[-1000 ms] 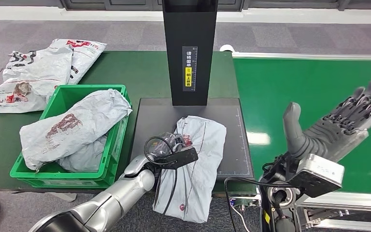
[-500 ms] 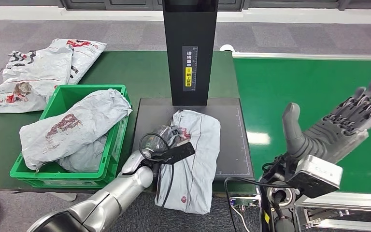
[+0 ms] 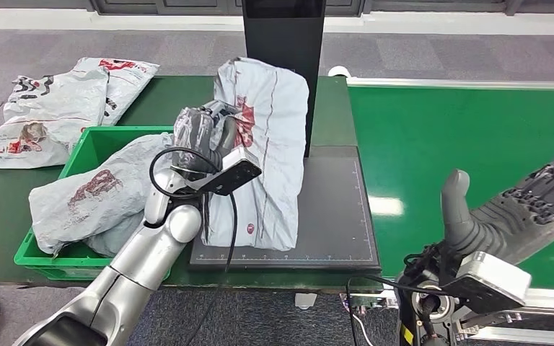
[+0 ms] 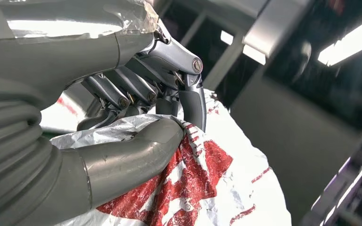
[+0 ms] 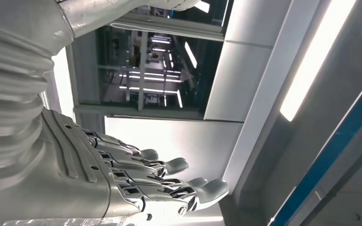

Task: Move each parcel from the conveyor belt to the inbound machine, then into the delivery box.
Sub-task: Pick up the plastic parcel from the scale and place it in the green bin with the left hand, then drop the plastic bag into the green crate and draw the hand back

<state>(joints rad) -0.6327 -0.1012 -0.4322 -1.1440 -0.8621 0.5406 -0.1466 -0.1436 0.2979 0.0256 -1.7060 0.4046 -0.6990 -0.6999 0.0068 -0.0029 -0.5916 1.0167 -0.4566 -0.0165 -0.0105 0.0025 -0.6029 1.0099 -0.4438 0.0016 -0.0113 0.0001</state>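
Grey parcel [image 3: 263, 144] with red print, perhaps a logo; green crate [image 3: 94, 140] beside it; green belt [image 3: 462, 137].

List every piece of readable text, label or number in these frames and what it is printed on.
None can be read.
Held parcel: red print, too crumpled to read.
Parcel in the green crate: dark red print, unreadable.
Parcels on the table: red and black marks, too small.
Black scanner platform: edge scale marks, too small.

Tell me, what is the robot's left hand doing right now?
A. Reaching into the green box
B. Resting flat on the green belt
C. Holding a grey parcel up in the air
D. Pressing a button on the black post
C. The left hand grips the grey parcel, lifted above the black scanner plate, with thumb and fingers closed on the wrapper.
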